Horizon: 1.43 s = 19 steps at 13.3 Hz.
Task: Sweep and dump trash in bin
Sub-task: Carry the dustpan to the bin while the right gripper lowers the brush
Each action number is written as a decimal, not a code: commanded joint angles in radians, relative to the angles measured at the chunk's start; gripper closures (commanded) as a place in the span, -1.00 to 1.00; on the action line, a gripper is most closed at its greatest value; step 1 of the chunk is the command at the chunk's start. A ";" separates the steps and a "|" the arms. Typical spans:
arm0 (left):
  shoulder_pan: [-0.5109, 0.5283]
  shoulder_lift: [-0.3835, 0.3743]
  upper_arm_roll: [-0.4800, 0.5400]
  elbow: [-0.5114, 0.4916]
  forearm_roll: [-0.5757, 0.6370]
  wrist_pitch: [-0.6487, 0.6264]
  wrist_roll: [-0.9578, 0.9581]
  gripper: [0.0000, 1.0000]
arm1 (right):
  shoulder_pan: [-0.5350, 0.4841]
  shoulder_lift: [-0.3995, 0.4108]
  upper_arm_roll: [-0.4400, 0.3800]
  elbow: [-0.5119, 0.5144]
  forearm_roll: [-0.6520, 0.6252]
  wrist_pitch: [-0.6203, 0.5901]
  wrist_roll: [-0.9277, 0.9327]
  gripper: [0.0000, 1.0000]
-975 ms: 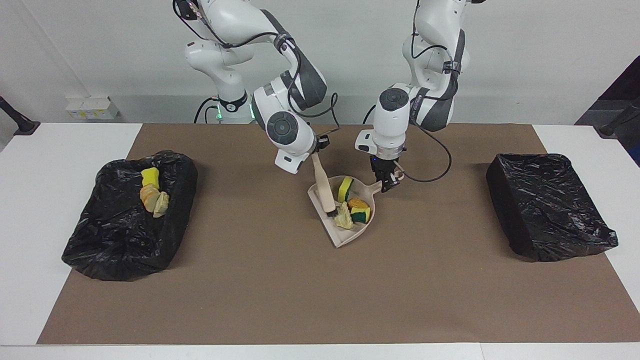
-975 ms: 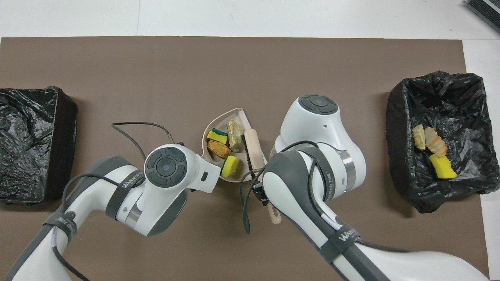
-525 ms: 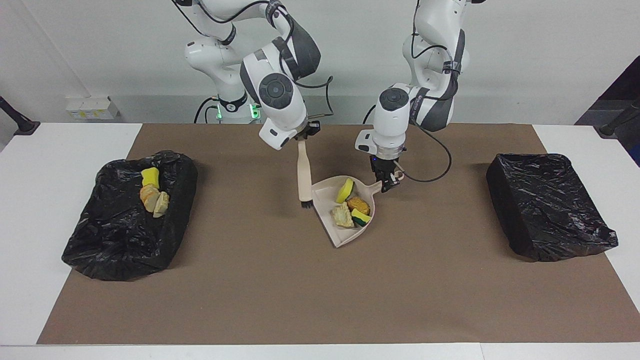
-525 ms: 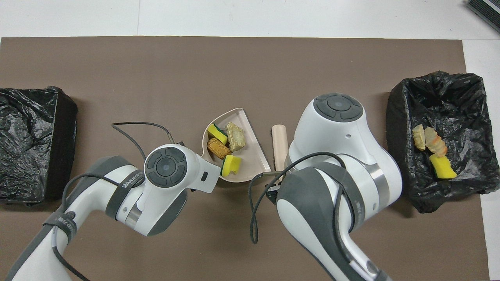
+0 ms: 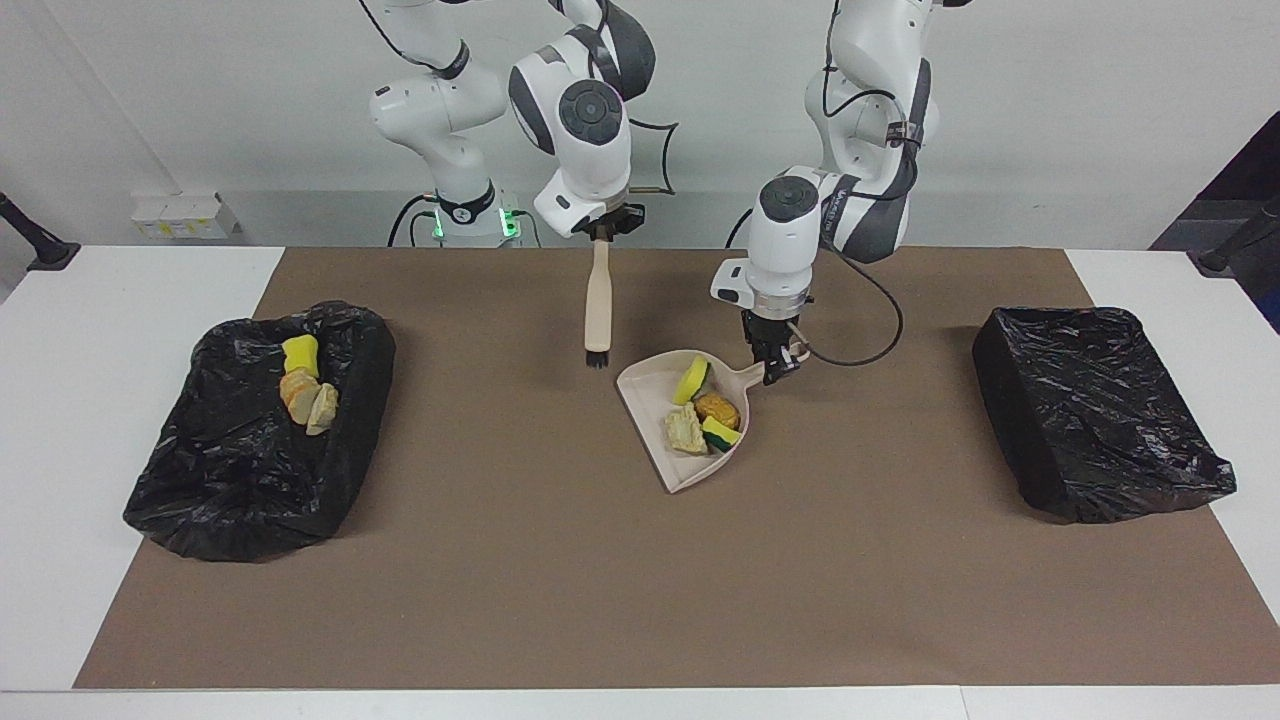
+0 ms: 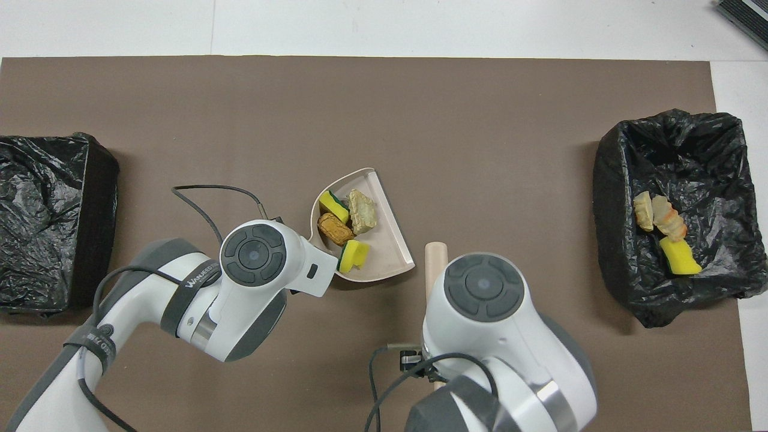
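Note:
The beige dustpan lies on the brown mat mid-table. It holds several pieces of trash: yellow sponge chunks and tan and orange-brown lumps. My left gripper is shut on the dustpan's handle, and the overhead view hides it under its own wrist. My right gripper is shut on the top of a beige brush. The brush hangs bristles down above the mat, beside the dustpan's open edge. The bin at the right arm's end holds three more pieces.
A second black-bagged bin stands at the left arm's end of the table. The brown mat covers most of the white table. A black cable loops from the left wrist over the mat.
My right arm has lifted the brush out of the dustpan and drawn it up and back toward the robots. The trash stayed in the pan. The left arm has held still.

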 commanded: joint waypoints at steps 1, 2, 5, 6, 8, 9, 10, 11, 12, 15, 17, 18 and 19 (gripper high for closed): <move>0.056 -0.023 0.001 0.034 0.017 -0.029 0.052 1.00 | 0.025 -0.134 0.001 -0.157 0.068 0.076 0.035 1.00; 0.067 -0.020 0.002 0.050 0.017 -0.030 0.089 1.00 | 0.064 -0.130 0.001 -0.172 0.071 0.101 0.059 1.00; 0.154 -0.026 0.002 0.094 0.017 -0.030 0.170 1.00 | 0.156 -0.070 0.001 -0.230 0.073 0.275 0.125 1.00; 0.186 -0.031 0.004 0.099 0.017 -0.030 0.222 1.00 | 0.167 -0.051 0.001 -0.229 0.073 0.311 0.148 1.00; 0.263 -0.047 0.004 0.113 0.017 -0.030 0.308 1.00 | 0.219 -0.007 0.002 -0.229 0.073 0.366 0.177 1.00; 0.319 -0.066 0.002 0.116 0.017 -0.030 0.345 1.00 | 0.227 0.021 0.002 -0.229 0.073 0.392 0.193 1.00; 0.367 -0.080 0.004 0.114 0.017 -0.032 0.389 1.00 | 0.241 0.042 0.002 -0.229 0.073 0.410 0.194 1.00; 0.406 -0.089 0.004 0.114 0.017 -0.030 0.431 1.00 | 0.256 0.056 0.002 -0.229 0.073 0.415 0.182 1.00; 0.450 -0.095 0.004 0.116 0.017 -0.029 0.456 1.00 | 0.259 0.062 0.002 -0.229 0.073 0.417 0.179 1.00; 0.577 -0.136 0.004 0.122 0.015 -0.049 0.521 1.00 | 0.281 0.058 0.002 -0.230 0.073 0.412 0.167 1.00; 0.678 -0.138 0.005 0.145 0.015 -0.078 0.603 1.00 | 0.281 0.062 0.002 -0.232 0.073 0.417 0.144 0.77; 0.737 -0.138 0.005 0.157 0.014 -0.078 0.606 1.00 | 0.281 0.065 0.002 -0.232 0.071 0.418 0.142 0.67; 0.784 -0.138 0.007 0.172 0.009 -0.081 0.609 1.00 | 0.282 0.064 0.002 -0.232 0.071 0.421 0.136 0.66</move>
